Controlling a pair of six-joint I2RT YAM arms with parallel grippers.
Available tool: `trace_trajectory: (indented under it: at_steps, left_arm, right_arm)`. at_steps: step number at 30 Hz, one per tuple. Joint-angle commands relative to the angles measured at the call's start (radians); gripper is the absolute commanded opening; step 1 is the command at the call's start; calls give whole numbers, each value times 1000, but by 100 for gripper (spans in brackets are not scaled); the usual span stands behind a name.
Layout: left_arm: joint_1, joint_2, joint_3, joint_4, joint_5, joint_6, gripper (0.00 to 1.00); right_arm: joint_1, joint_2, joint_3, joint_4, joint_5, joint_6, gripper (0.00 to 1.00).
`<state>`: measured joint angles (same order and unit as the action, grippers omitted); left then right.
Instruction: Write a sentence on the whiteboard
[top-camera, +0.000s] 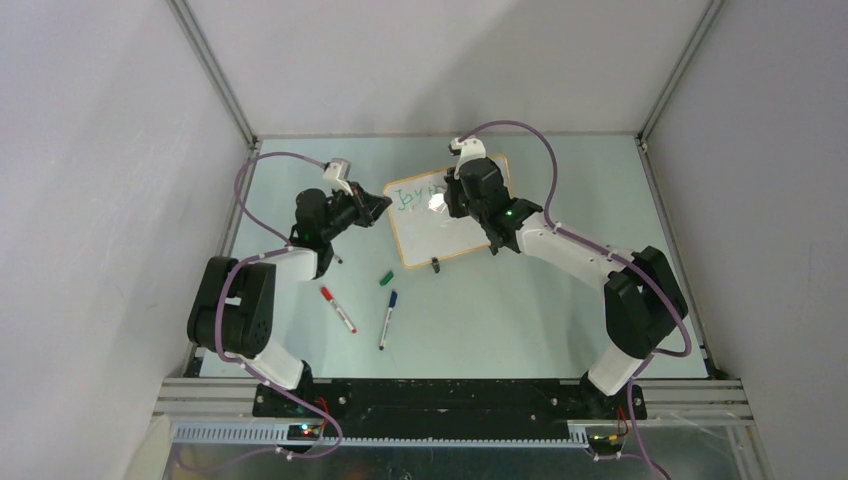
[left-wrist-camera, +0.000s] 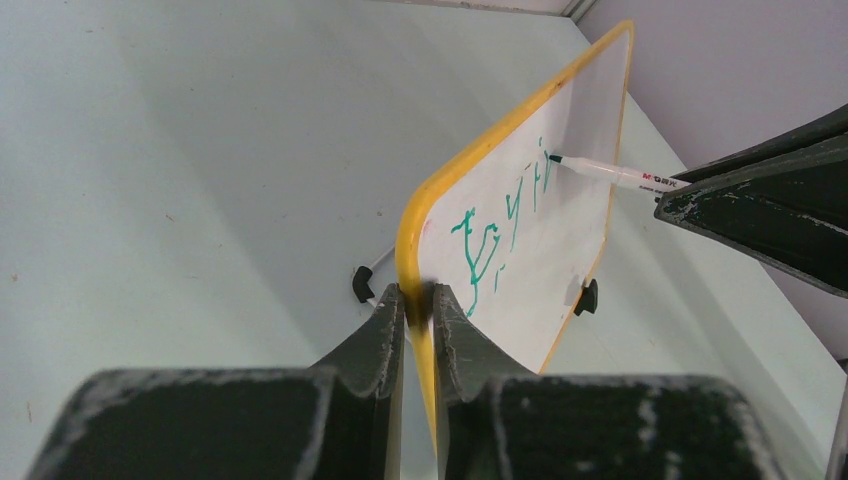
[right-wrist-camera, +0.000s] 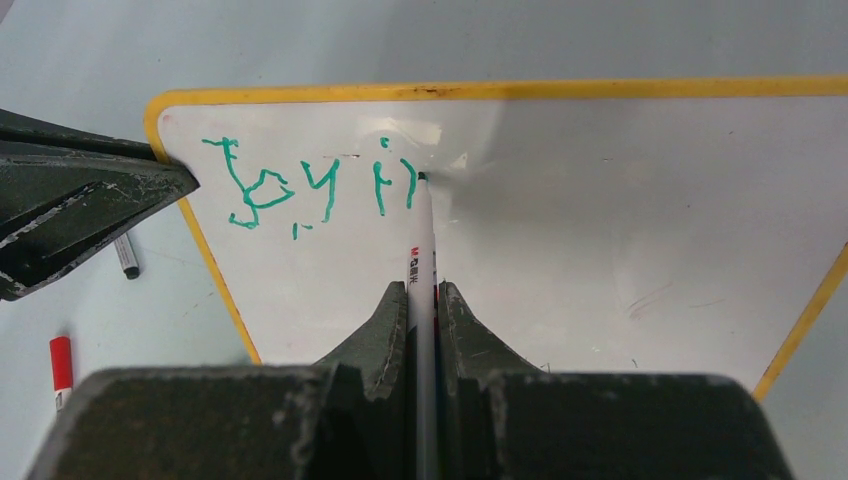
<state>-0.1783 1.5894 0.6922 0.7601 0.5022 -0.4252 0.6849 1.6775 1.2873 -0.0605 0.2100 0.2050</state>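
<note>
Two grippers meet at the whiteboard (top-camera: 447, 238), which sits toward the far middle of the pale table (top-camera: 570, 180): left gripper (left-wrist-camera: 417, 295) fingers pinched tight on the yellow-orange frame at a rounded corner, right gripper (right-wrist-camera: 424, 292) fingers clamped on a white marker (right-wrist-camera: 422, 235), tip touching the board. Green sentence (right-wrist-camera: 310, 190) runs along the upper left edge, rough letters like "Joy in", the tip at its last stroke. Red-capped marker (top-camera: 338, 309), blue-capped marker (top-camera: 387, 318) and a green cap (top-camera: 386, 278) lie loose nearer the bases.

Red marker (top-camera: 338, 309), blue marker (top-camera: 387, 318) beside it, small green cap (top-camera: 386, 278) near them, pale table (top-camera: 520, 320) beneath
</note>
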Motion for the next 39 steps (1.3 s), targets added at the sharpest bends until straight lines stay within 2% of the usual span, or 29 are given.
trace_trajectory:
  at_steps: [1,39]
  left_arm:
    - [0,-11,7,13,-8,48,4]
    - [0,-11,7,10,-10,50,4]
  right_arm:
    - [-3,12,44,8,-1,-15,0]
    - [-35,10,59,-40,38,9,0]
